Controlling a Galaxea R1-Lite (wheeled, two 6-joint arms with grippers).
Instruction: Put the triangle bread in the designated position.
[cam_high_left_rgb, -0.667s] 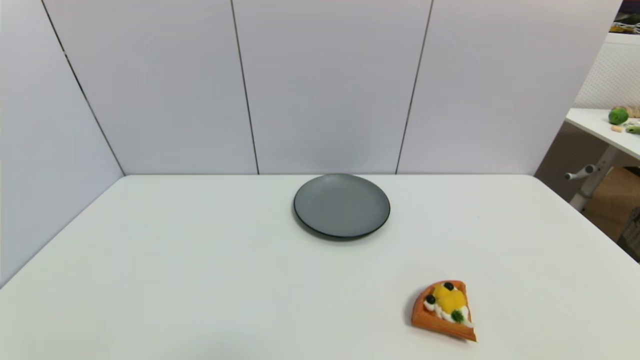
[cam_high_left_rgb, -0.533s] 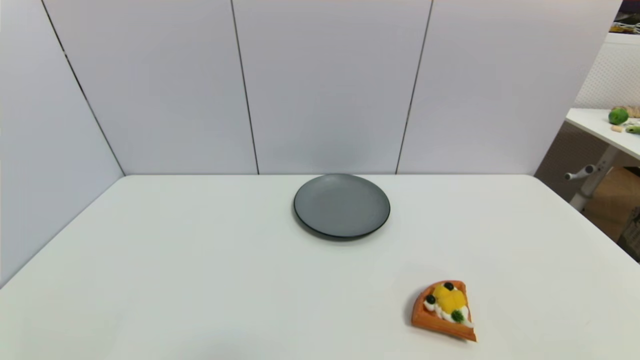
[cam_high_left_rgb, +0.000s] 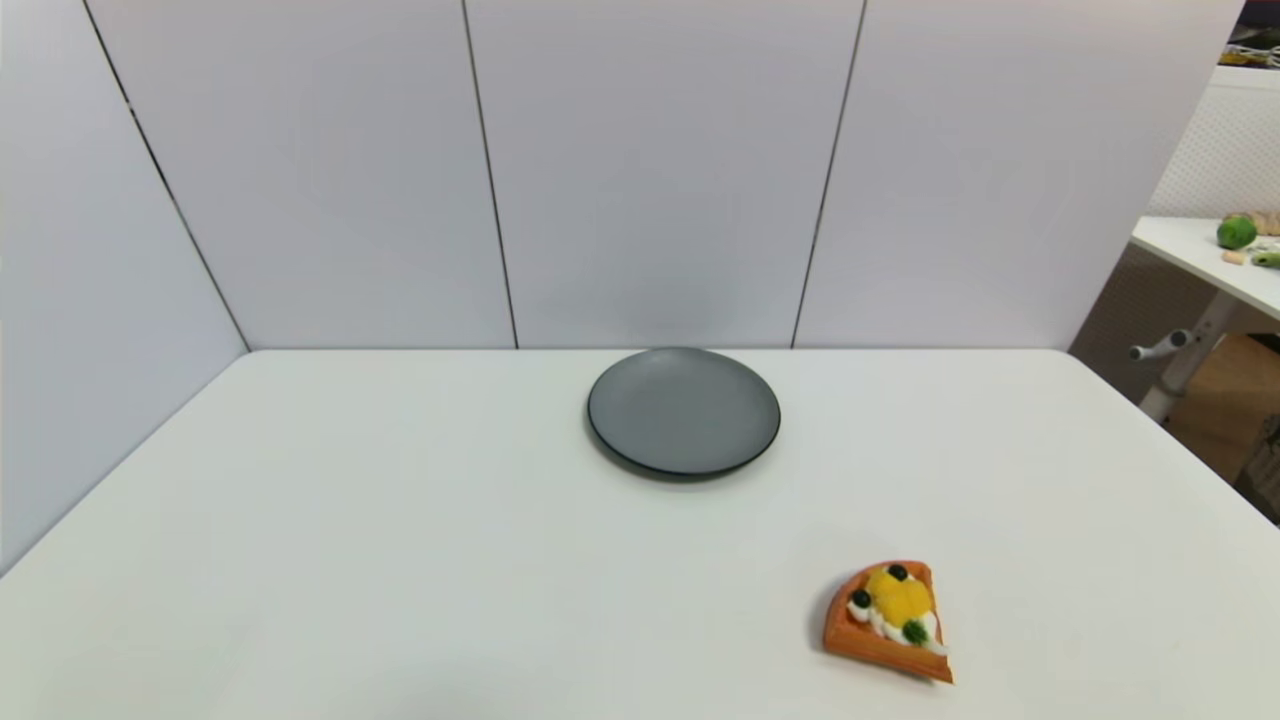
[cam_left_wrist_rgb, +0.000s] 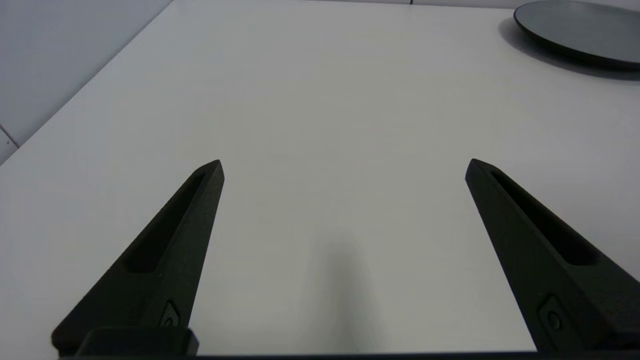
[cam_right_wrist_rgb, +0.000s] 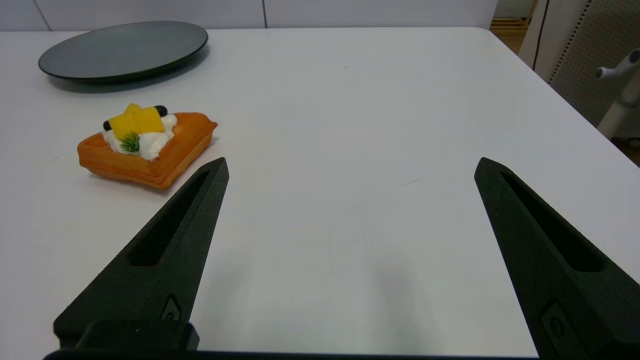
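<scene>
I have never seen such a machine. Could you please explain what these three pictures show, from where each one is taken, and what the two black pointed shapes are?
The pictures come from a robot with two arms at a white table. One camera sits on its head and looks down at the table; neither arm shows there. The other two cameras sit on the wrists, behind the fingers. The black pointed shapes are those fingers: the left gripper and the right gripper, both open and holding nothing. On the table lie a dark grey plate, with nothing on it, and a small toy pastry, the triangle bread, nearer the robot on its right side. The right wrist camera sees both; the left sees only the plate's edge.
</scene>
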